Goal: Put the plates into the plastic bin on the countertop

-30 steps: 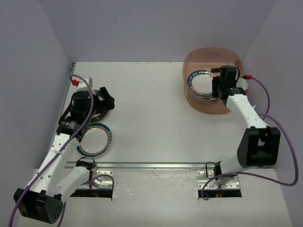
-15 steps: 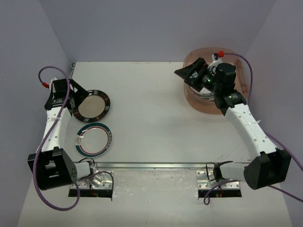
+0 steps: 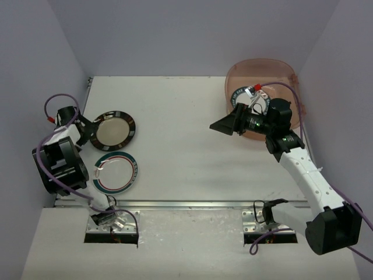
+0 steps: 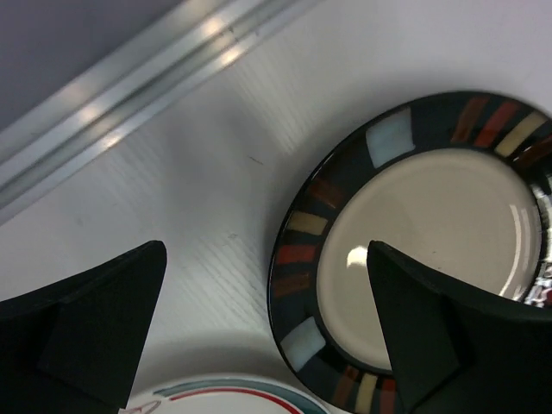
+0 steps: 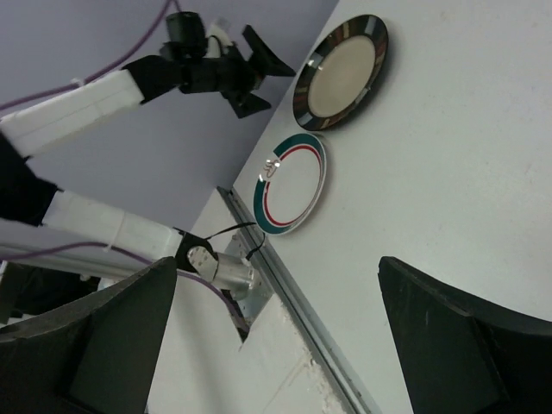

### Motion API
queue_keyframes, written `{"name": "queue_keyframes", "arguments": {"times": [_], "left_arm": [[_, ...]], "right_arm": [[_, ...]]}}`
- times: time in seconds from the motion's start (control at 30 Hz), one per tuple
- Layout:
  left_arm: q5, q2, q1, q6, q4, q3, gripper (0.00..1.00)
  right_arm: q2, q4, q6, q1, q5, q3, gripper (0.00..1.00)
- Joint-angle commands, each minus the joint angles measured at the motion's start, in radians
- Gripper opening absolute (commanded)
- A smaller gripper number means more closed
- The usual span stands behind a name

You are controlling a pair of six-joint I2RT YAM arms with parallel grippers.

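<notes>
Two plates lie at the left of the countertop point(image 3: 175, 116): a black-rimmed plate point(image 3: 115, 129) point(image 4: 423, 259) point(image 5: 341, 73) and, nearer the rail, a white plate with a green-and-red rim point(image 3: 116, 172) point(image 5: 291, 184). My left gripper point(image 3: 87, 131) point(image 4: 267, 345) is open and low at the black-rimmed plate's left edge, whose rim shows between the fingers. The pinkish plastic bin point(image 3: 262, 61) stands at the back right with a plate point(image 3: 238, 93) inside. Just left of the bin, my right gripper point(image 3: 224, 124) point(image 5: 276, 345) is open and empty, pointing left.
A metal rail point(image 3: 186, 204) point(image 5: 293, 293) runs along the countertop's front edge, and another rail point(image 4: 129, 78) along its left edge. Purple walls close in the left, back and right sides. Purple cables loop off both arms.
My right gripper has swung out of the bin to its left side, turned toward the left. My left arm has drawn back to the left edge, uncovering the black-rimmed plate.
</notes>
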Motion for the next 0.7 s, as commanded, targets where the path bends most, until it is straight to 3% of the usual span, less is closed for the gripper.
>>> {"name": "queue_keyframes", "arguments": {"times": [0.0,0.17,0.33,0.47,0.67], "left_arm": [[0.219,0.161,-0.005,0.093,0.063,0.059,1.00],[0.355,0.269,-0.013,0.109,0.109,0.079,1.00],[0.442,0.343,-0.049,0.109,0.148,0.118,0.92],[0.544,0.432,-0.072,0.100,0.178,0.168,0.58],[0.674,0.510,-0.082,0.077,0.244,0.226,0.40]], "right_arm": [[-0.032,0.058,-0.079,0.001,-0.091,0.014,0.99],[-0.018,0.050,-0.105,-0.004,-0.121,0.017,0.99],[-0.007,0.052,-0.108,-0.024,-0.125,0.009,0.99],[0.000,0.066,-0.093,-0.033,-0.109,-0.002,0.99],[0.000,0.073,-0.074,-0.035,-0.070,-0.001,0.99]]}}
